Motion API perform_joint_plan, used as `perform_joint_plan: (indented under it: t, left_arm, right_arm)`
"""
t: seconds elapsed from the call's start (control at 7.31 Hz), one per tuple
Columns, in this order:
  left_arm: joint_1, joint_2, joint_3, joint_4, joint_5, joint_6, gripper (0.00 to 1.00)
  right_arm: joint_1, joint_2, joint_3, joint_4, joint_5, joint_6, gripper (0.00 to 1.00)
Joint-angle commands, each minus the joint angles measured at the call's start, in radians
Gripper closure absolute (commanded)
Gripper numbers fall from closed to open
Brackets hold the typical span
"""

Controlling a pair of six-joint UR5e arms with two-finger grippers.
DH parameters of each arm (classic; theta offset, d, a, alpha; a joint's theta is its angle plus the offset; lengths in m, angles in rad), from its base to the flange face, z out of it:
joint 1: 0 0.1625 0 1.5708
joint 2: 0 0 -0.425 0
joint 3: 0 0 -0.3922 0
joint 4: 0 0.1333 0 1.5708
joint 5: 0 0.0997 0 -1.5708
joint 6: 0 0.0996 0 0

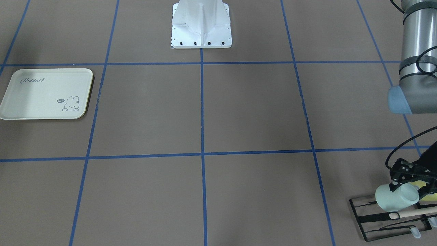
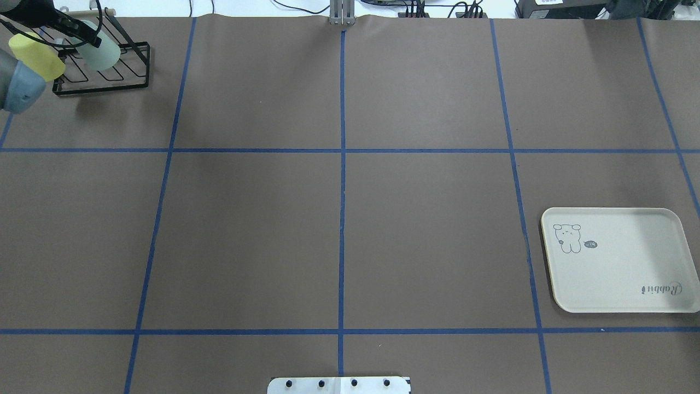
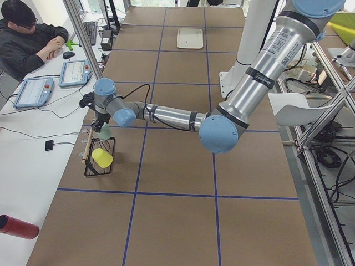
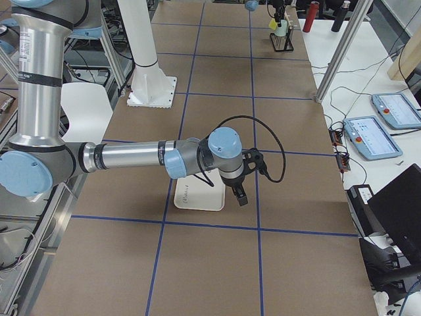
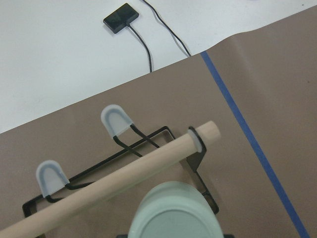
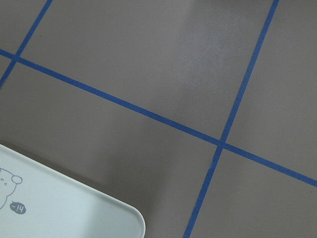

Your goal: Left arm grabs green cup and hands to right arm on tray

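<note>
Well, left gripper (image 1: 402, 184) sits at the green cup (image 1: 396, 200) on the black rack (image 1: 362, 218); its jaws are clamped on the cup. Right gripper (image 4: 240, 195) hangs by the tray (image 1: 34, 99), jaws unreadable. Risk as I judge it: cup catches the wooden dowel (image 5: 124, 173) on lift and drags the rack

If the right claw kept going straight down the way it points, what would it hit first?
Likely the bare table just beside the tray, not the tray itself; the right claw hangs at a depth that is unclear.

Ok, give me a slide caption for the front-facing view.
Left gripper at the green cup over the wire rack; tray lies across the table.
</note>
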Motion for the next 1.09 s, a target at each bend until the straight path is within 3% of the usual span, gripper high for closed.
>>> perform_joint_plan:
  t: [0.0, 0.41, 0.55, 0.82, 0.96]
  left_arm:
    - [-0.05, 0.007, -0.023, 0.001, -0.108, 0.001, 0.98]
    - [-0.133, 0.059, -0.103, 0.005, -0.288, 0.0, 0.98]
    - [-0.135, 0.08, -0.149, 0.002, -0.303, -0.021, 0.98]
    - [-0.127, 0.084, -0.267, -0.001, -0.303, -0.304, 0.98]
    - [-0.124, 0.084, -0.33, -0.001, -0.304, -0.427, 0.98]
  right_arm:
    - [0.0, -0.001, -0.002, -0.001, 0.0, 0.0, 0.0]
    - [0.0, 0.0, 0.003, 0.0, 0.0, 0.0, 0.0]
    - [0.0, 0.0, 0.008, 0.0, 0.0, 0.0, 0.0]
    - [0.0, 0.025, 0.017, 0.0, 0.015, 0.076, 0.0]
    - [0.0, 0.051, 0.017, 0.002, 0.082, 0.137, 0.0]
